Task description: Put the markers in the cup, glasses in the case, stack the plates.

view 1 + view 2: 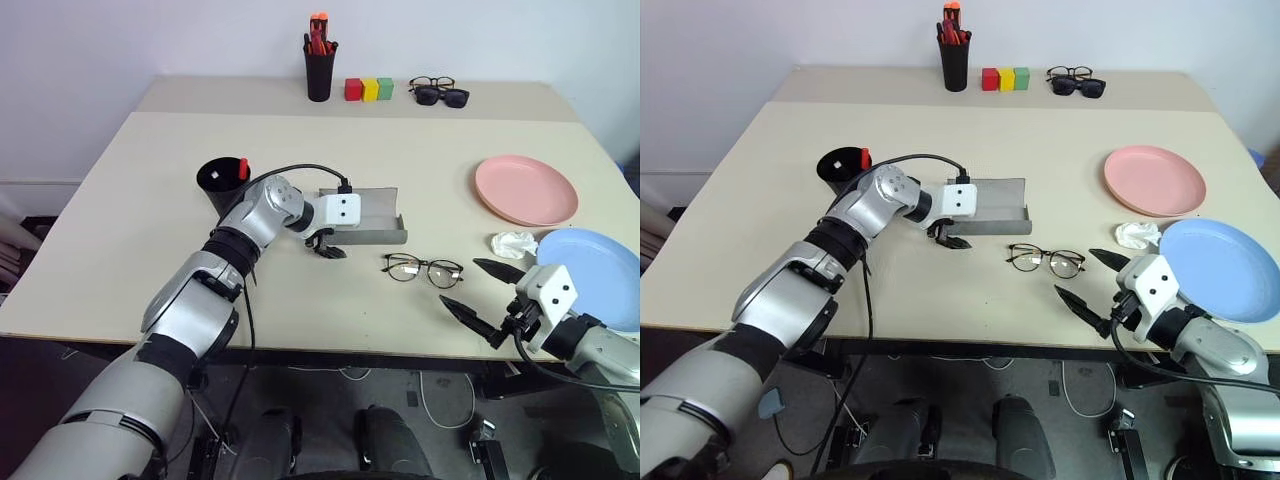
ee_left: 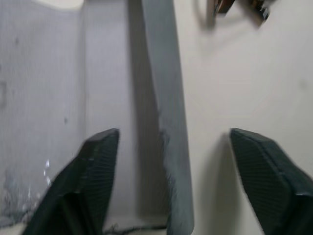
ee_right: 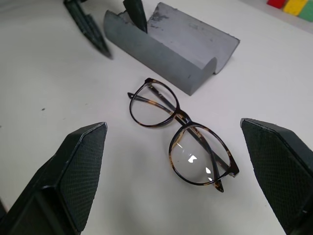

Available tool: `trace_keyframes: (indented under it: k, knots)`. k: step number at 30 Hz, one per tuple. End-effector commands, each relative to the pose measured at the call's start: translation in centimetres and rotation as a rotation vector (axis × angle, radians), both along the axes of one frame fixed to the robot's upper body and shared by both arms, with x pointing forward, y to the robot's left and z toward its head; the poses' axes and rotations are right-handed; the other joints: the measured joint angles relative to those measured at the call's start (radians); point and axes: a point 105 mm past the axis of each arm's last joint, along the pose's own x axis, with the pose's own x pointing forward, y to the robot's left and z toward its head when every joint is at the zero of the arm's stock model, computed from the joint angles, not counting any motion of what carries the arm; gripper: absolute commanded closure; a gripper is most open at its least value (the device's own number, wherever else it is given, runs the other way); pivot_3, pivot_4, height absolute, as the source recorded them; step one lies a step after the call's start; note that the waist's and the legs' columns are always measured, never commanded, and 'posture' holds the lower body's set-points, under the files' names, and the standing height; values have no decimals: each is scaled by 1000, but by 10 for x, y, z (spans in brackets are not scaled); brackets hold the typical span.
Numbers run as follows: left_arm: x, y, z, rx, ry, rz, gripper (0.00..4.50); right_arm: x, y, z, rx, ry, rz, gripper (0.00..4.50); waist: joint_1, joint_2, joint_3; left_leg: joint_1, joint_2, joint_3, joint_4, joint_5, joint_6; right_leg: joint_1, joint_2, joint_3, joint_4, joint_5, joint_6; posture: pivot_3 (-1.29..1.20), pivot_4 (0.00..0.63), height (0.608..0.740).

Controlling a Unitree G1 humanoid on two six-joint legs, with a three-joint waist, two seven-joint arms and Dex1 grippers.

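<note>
The grey case [image 1: 368, 212] lies open mid-table. My left gripper [image 1: 328, 247] is open at its near left corner; in the left wrist view one finger [image 2: 95, 171] is inside the case and the other [image 2: 264, 166] outside, either side of the front wall [image 2: 168, 112] without touching it. The wire-rimmed glasses [image 1: 423, 268] lie folded shut on the table just right of the case. My right gripper [image 1: 460, 282] hovers open near the table's front edge, just right of the glasses [image 3: 181, 132]. A red-capped marker [image 1: 243, 168] stands in the black cup [image 1: 220, 182]. The pink plate [image 1: 526, 190] and blue plate [image 1: 598, 272] lie apart at the right.
A crumpled white tissue [image 1: 513, 243] lies between the two plates. At the back stand a black pen holder [image 1: 319, 68] with red-orange pens, three coloured blocks [image 1: 369, 89], and two dark pairs of glasses [image 1: 440, 92]. The blue plate lies near the right edge.
</note>
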Motion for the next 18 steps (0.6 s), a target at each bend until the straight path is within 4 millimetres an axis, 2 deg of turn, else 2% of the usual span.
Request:
trace_keyframes:
  k: [1, 5, 7, 9, 11, 13, 16, 18]
  knots:
    - [-5, -5, 39, -122, -36, -17, 975, 7, -1, 5, -41, -10, 35, 0, -4, 0, 0, 0, 0, 0, 0, 0, 0, 0, 0, 0, 0, 0, 0, 0, 150, 740]
    - [-27, 0, 71, -321, 63, -7, 975, 19, 0, 5, -66, 13, 81, 0, -8, 0, 0, 0, 0, 0, 0, 0, -1, -1, 0, 0, 1, 0, 0, 0, 150, 740]
    - [-36, 6, 77, -385, 44, 14, 975, 25, -1, 4, -84, 31, 97, 0, -18, 1, -1, 0, 1, 0, 0, 1, -1, -1, -1, 1, 1, 0, 0, 0, 150, 740]
    - [-57, 20, 62, -356, 46, -34, 975, 31, 1, 0, -125, 58, 146, 0, -28, 2, -1, 0, 1, 0, -1, 3, -5, -1, -2, 2, 1, 0, 0, 0, 150, 740]
    - [-85, 36, 40, -316, 140, -54, 975, 40, 2, -4, -176, 97, 196, 0, -32, 2, -1, 1, 1, 0, -1, 3, -5, -1, -2, 4, 2, 0, 0, 0, 150, 740]
    - [-101, 46, 23, -284, 157, -51, 975, 46, 3, -7, -213, 131, 237, 0, -34, 2, -1, 2, 1, 0, -2, 3, -6, -3, -1, 6, 2, 0, 0, 0, 150, 740]
    - [-116, 52, 14, -328, 145, -19, 975, 58, 8, -1, -224, 156, 286, 0, -20, 1, 0, 1, 1, -1, -1, 3, -6, -3, -2, 5, 2, 0, 0, 0, 150, 740]
    - [-116, 53, 14, -437, 152, 56, 975, 65, 12, 5, -220, 152, 312, 0, -7, 1, 0, 0, 1, -1, 1, 3, -5, -2, -3, 4, 2, 0, 0, 0, 150, 740]
